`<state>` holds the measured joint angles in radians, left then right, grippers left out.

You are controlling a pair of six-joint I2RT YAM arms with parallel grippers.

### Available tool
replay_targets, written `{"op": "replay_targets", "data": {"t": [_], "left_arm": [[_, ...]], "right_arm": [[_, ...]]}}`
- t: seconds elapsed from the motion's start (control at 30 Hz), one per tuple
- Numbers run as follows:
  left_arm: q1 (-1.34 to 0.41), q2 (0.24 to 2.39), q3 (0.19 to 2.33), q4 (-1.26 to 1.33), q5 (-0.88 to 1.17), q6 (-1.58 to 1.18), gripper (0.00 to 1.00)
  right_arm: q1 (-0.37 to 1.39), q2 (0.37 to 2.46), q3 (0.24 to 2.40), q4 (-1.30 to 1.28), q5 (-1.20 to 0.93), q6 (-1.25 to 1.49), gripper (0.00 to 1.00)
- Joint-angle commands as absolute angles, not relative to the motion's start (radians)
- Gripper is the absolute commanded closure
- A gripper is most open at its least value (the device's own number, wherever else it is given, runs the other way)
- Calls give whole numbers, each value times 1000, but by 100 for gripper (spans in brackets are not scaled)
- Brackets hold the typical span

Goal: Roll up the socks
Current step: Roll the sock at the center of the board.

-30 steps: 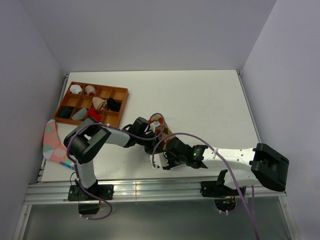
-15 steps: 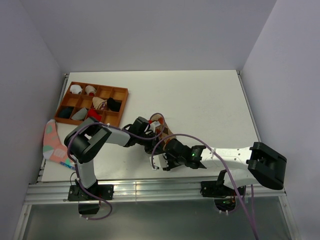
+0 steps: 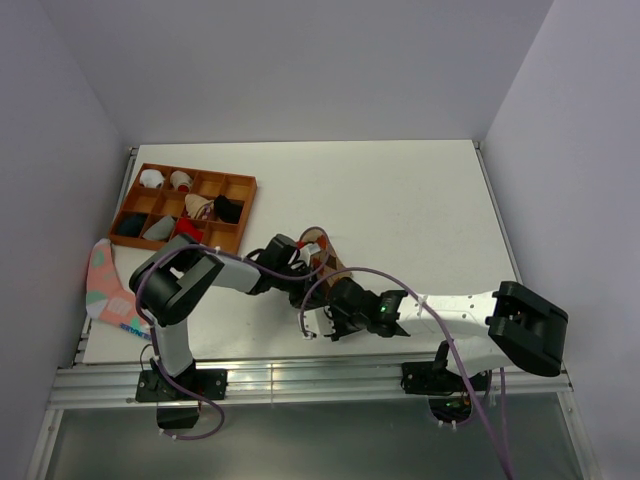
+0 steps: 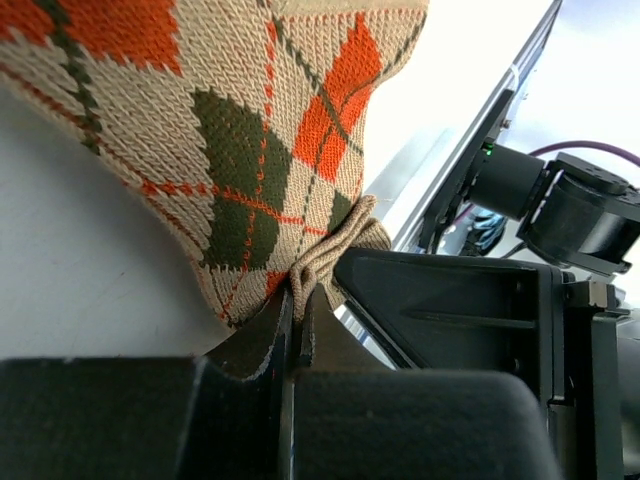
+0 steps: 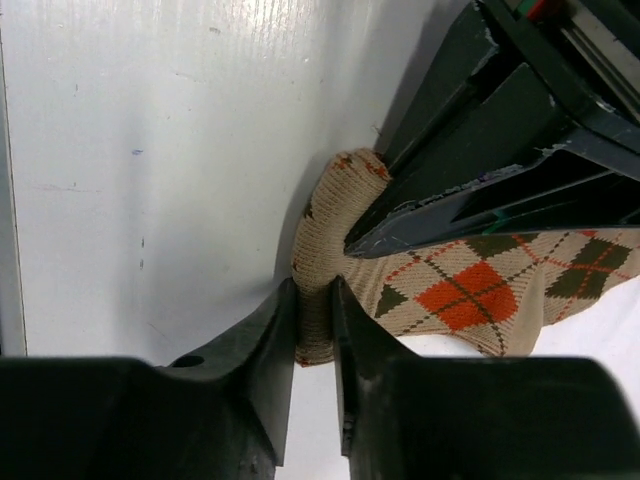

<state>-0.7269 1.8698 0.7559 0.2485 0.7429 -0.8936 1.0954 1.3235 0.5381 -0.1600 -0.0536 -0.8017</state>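
Argyle sock now tight in R claw, prev. wider.

We were looking at a robotics lab test cell, not a home or a shop. The white table sat boxed in by bare, pale walls on three sides, with nothing hung on them. A slotted aluminium rail ran along the near edge, and the left arm and the right arm were bolted there side by side. A purple cable looped loose over the machines. The only household things were props: a brown compartment tray of small bundles, a pink sock and an argyle sock between the arms.
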Motion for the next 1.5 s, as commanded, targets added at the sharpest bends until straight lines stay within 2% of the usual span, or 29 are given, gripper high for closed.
{"op": "replay_targets", "data": {"t": [0.0,0.4,0.97,1.13,1.2,1.47], "left_arm": [[-738,1934,670,116,621,-886,100],[-738,1747,532,371,499,-1077,88],[-778,1536,426,551,194,-1071,88],[-802,1465,382,584,108,-1046,81],[-815,1450,377,577,65,-1039,75],[-853,1376,324,623,-55,-962,71]], "right_arm": [[1098,1336,557,-175,-80,-775,76],[891,1361,676,-379,-366,-781,81],[690,1658,969,-782,-716,-857,82],[621,1764,1101,-920,-805,-894,82],[603,1810,1143,-974,-834,-908,82],[589,1890,1187,-1061,-885,-922,83]]}}
